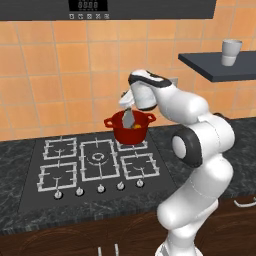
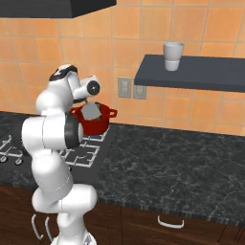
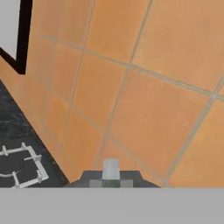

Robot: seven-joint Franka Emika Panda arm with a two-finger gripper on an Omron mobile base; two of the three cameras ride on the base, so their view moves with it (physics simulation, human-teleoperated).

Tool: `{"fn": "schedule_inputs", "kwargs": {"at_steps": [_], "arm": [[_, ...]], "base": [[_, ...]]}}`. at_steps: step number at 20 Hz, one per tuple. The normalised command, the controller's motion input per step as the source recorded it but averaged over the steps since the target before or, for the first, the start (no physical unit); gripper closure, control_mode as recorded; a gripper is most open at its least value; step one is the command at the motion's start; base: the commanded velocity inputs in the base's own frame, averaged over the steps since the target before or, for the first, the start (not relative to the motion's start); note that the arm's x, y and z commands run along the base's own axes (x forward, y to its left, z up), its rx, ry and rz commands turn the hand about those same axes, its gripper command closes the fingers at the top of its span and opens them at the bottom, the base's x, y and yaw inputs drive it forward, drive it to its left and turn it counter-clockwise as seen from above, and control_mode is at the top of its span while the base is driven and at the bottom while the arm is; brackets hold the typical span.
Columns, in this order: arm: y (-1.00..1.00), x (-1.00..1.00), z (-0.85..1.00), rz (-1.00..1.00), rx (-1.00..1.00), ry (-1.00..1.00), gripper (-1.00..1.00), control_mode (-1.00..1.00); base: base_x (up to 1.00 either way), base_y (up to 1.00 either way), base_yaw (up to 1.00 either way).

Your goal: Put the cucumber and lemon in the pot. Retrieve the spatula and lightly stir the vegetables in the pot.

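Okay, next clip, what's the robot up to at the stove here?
The white arm holds the spatula over the red pot on the back right burner of the stove, the pale blade dipping toward the pot's opening. The gripper sits just above it, shut on the handle. Something yellow-orange, probably the lemon, shows inside the pot. It looks like the stirring stage. A cup stands on the wall shelf.

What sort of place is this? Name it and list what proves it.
A simulated home kitchen: a five-burner gas hob set into a dark stone counter, a red pot on a back burner, and an orange tiled wall.
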Motion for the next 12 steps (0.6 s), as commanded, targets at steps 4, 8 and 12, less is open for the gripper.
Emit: {"fn": "schedule_inputs", "kwargs": {"at_steps": [4,8,12], "arm": [[-0.20,0.12,-0.50,0.22,-0.03,0.00,1.00,-1.00],[-0.12,0.04,-0.47,0.23,-0.03,0.00,1.00,-1.00],[0.00,-0.30,0.28,0.21,0.00,-0.12,1.00,-1.00]], "base": [[0.00,0.00,0.00],[0.00,0.00,0.00],[0.00,0.00,0.00]]}}
